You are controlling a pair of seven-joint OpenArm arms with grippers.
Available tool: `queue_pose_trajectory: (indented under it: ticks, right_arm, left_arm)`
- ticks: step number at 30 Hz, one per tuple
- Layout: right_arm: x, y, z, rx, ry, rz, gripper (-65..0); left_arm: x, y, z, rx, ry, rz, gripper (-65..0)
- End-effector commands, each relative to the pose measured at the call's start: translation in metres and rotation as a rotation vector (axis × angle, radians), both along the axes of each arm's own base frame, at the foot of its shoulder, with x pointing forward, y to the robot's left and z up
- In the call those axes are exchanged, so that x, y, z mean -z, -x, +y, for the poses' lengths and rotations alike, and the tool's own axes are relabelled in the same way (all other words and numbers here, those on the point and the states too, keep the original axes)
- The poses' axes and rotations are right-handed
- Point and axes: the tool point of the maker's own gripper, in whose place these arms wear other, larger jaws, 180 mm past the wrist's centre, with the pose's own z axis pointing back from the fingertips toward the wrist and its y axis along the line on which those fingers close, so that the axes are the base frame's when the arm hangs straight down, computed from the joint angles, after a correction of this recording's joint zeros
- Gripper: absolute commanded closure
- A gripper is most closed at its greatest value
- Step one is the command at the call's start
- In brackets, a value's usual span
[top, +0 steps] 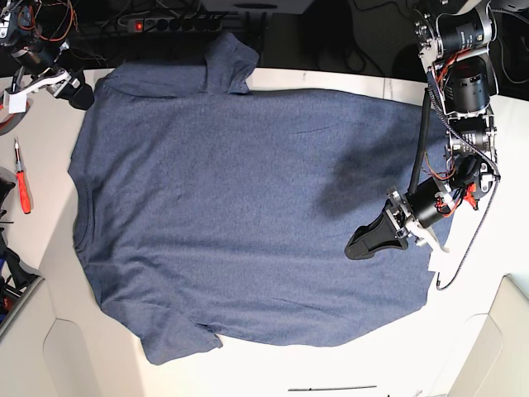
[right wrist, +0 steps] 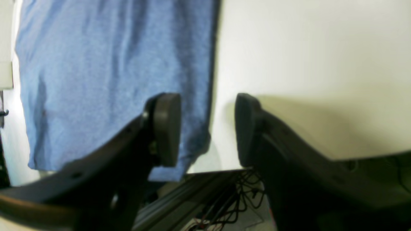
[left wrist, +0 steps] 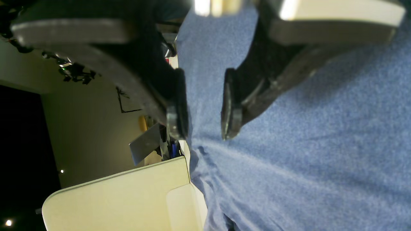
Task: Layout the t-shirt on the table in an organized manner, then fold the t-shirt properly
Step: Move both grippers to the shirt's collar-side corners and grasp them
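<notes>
Heathered navy-blue cotton covers most of the tabletop: one short-sleeve t-shirt [top: 240, 215] lies spread flat, plain side up, on the single off-white matte table [top: 512, 149]. In the base view its two sleeves point to the far and near edges, the far one hanging slightly past the table's rim, the collar faces left and the hem runs down the right side. Faint wrinkles cross the cloth — none deep.

Two arms are in view. The left gripper [top: 357, 246] hovers well above the shirt near the hem, on the right of the base view; its wrist camera shows the left gripper [left wrist: 204, 118] with both black pads parted and only flat fabric between them, nothing pinched. The right gripper [right wrist: 207, 128] also stands apart, one pad over the blue cloth and the other over bare table, straddling the shirt's edge without holding it. In the base view the right gripper [top: 76, 89] is at the far left corner, beside the shoulder.

One red-handled screwdriver [top: 22, 188] lies on the left margin, apart from the shirt.
</notes>
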Motion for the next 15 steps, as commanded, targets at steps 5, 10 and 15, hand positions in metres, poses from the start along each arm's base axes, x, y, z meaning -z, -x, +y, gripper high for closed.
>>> queue_pose_trajectory:
  ticks: [5, 10, 15]
  right_arm:
    - [0.005, 0.002, 0.005, -0.008, -0.02, 0.007, -27.4]
    - [0.017, 0.006, 0.029, -0.087, -0.035, 0.049, -27.4]
    - [0.02, 0.007, 0.03, -0.1, -0.021, 0.058, -27.3]
  left_arm:
    - [-0.019, -0.013, 0.007, -0.021, 0.004, -0.067, -21.6]
    - [-0.02, -0.013, 0.008, -0.023, 0.004, -0.068, -21.6]
    - [-0.013, -0.015, 0.018, -0.043, -0.057, -0.059, -21.6]
